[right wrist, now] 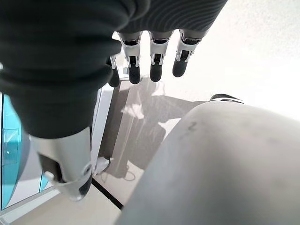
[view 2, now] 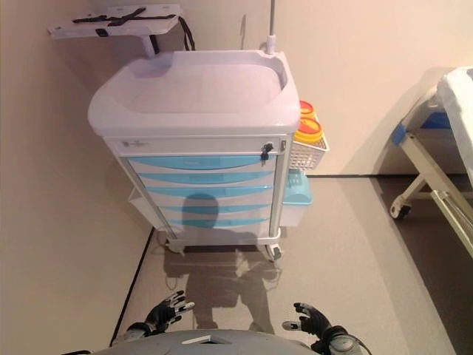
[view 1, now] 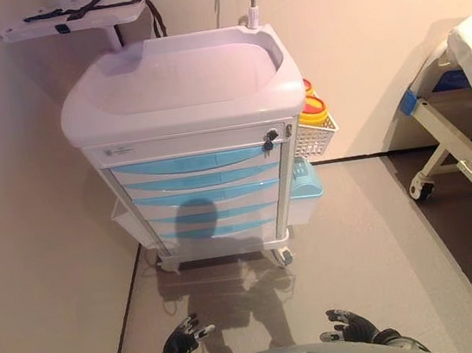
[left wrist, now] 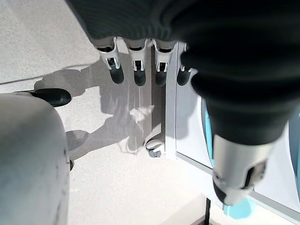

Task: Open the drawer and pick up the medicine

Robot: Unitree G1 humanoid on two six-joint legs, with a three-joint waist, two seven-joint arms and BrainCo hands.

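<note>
A white medical cart [view 1: 181, 88] stands ahead against the wall, with several blue drawers in its front, all closed. The top blue drawer [view 1: 195, 163] sits just under a white panel with a key lock [view 1: 271, 137]. No medicine shows. My left hand [view 1: 181, 342] hangs low at the bottom left, open and empty, far short of the cart. My right hand [view 1: 353, 327] hangs low at the bottom right, open and empty. In the wrist views the fingers [left wrist: 136, 70] of the left hand and the fingers [right wrist: 154, 65] of the right hand are straight over bare floor.
A white wire basket [view 1: 313, 136] with a yellow-lidded container [view 1: 313, 112] hangs on the cart's right side, a light blue bin [view 1: 305, 183] below it. A bed frame on wheels [view 1: 453, 139] stands at the right. A wall runs along the left. A shelf [view 1: 75, 13] sticks out above the cart.
</note>
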